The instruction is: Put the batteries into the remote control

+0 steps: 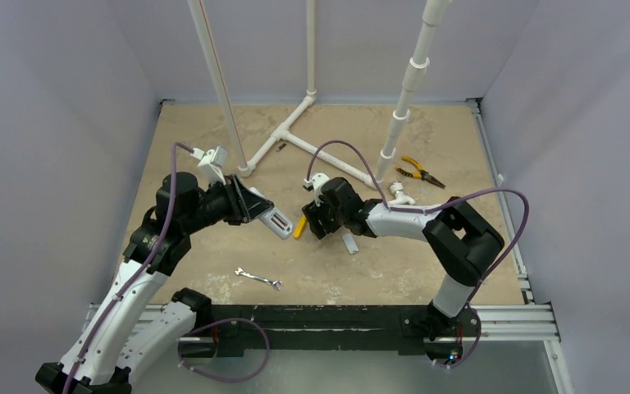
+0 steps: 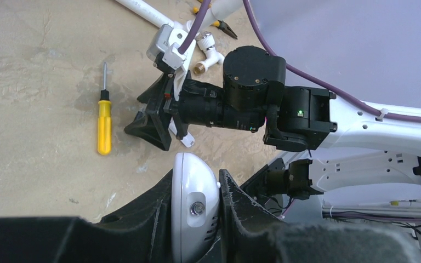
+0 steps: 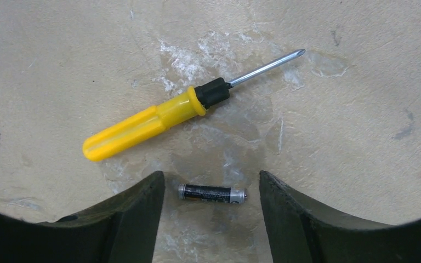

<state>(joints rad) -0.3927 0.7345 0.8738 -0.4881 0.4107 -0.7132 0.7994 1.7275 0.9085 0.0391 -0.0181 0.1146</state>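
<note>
The white remote control is clamped edge-on between the fingers of my left gripper, its rounded end sticking out past the tips. In the top view the remote control is held above the table, pointing right toward the right arm. My right gripper hangs open just over the tabletop. One black and silver battery lies flat between its fingers, with a gap on each side. In the top view the right gripper sits just right of the remote's end.
A yellow-handled screwdriver lies just beyond the battery, also seen as the screwdriver. A small wrench lies near the front. Pliers and a white PVC pipe frame stand at the back. A small white piece lies below the right wrist.
</note>
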